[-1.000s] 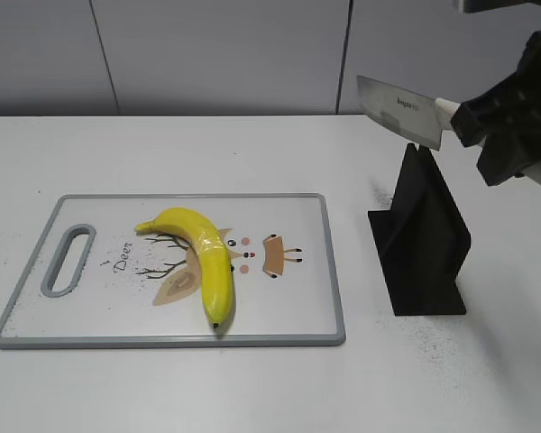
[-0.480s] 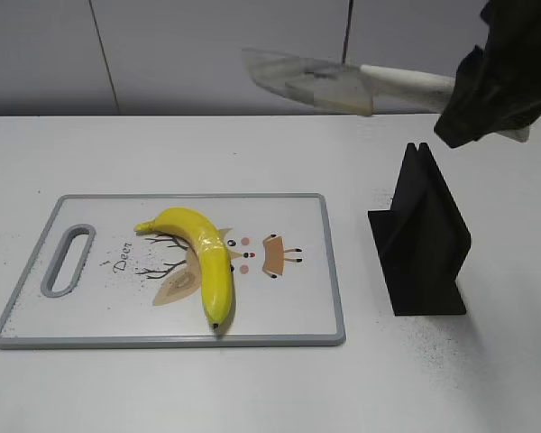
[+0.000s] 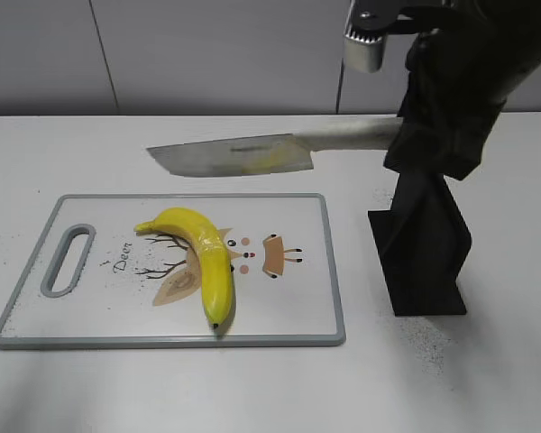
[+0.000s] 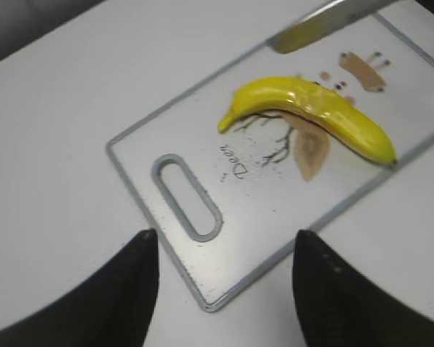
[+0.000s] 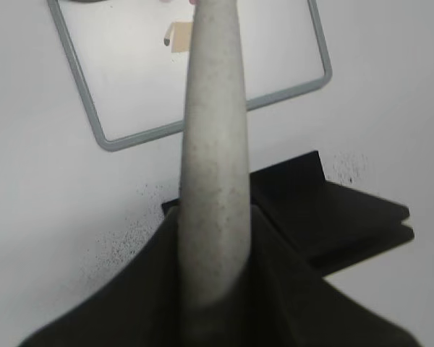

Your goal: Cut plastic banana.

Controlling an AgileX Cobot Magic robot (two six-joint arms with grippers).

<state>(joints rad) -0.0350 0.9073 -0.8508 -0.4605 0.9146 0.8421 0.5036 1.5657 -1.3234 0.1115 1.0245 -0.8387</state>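
The plastic banana (image 3: 206, 256) is glossy yellow and curved and lies on the white cutting board (image 3: 288, 307) over the deer print; it also shows in the left wrist view (image 4: 315, 108). My right gripper (image 3: 415, 135) is shut on the pale handle of a knife (image 3: 234, 155), whose handle fills the right wrist view (image 5: 211, 159). The blade is level in the air above the board's far edge, apart from the banana. My left gripper (image 4: 224, 278) is open and empty, hovering over the board's near corner by the handle slot; it is out of the exterior view.
A black knife stand (image 3: 421, 239) stands on the white table right of the board and shows in the right wrist view (image 5: 325, 210). The board's grey handle slot (image 3: 67, 260) is at its left end. A grey wall runs behind the table.
My right arm has swung the knife left and down from above the stand; the blade now hangs over the board's far edge. The banana and board have not moved.
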